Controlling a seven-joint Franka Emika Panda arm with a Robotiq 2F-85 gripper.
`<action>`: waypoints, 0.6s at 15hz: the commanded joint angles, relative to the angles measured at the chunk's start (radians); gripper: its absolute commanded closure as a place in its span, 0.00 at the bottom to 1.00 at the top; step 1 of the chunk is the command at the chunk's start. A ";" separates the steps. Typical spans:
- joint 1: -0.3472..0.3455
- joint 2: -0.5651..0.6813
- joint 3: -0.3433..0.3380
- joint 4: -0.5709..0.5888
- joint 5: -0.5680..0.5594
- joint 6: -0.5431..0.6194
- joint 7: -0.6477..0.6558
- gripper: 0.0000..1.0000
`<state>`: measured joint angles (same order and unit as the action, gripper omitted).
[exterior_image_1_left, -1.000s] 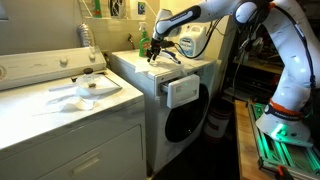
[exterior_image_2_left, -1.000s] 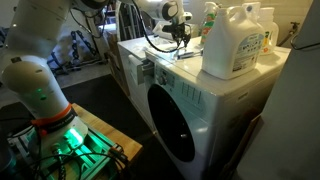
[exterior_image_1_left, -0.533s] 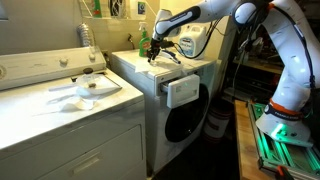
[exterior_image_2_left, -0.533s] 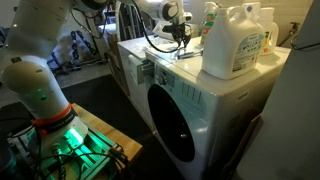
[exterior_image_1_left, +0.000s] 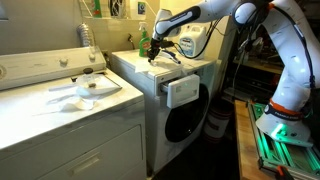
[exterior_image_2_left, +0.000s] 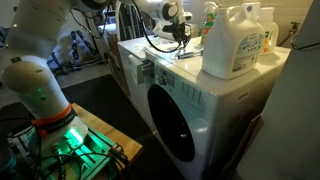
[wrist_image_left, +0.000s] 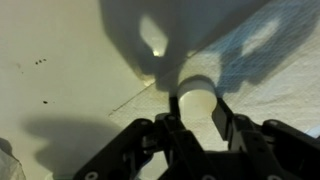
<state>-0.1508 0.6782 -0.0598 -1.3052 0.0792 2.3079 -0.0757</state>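
In the wrist view my gripper (wrist_image_left: 197, 102) is shut on a small white cylindrical object (wrist_image_left: 195, 92), which looks like a cap or a small bottle. Its dark fingers (wrist_image_left: 222, 112) press on both sides of it. The object stands on a white paper towel on top of the washing machine (wrist_image_left: 70, 60). In both exterior views the gripper (exterior_image_1_left: 153, 55) (exterior_image_2_left: 180, 38) points down at the back part of the washer top (exterior_image_1_left: 192, 62). The white object is too small to make out there.
A large white detergent jug (exterior_image_2_left: 237, 40) stands on the washer. A green bottle (exterior_image_1_left: 144, 40) is behind the gripper. The washer's dispenser drawer (exterior_image_1_left: 182, 90) sticks out open. A second machine (exterior_image_1_left: 60, 100) carries a white dish-like item (exterior_image_1_left: 86, 88).
The jaws have closed in on the white cylindrical object. The arm itself has hardly moved.
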 joint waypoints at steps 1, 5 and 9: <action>0.020 -0.044 -0.015 -0.038 -0.033 0.001 0.045 0.87; 0.040 -0.173 -0.011 -0.132 -0.027 0.025 0.092 0.87; 0.070 -0.312 -0.032 -0.252 -0.041 0.055 0.203 0.87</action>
<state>-0.1105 0.5019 -0.0637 -1.3898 0.0646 2.3139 0.0377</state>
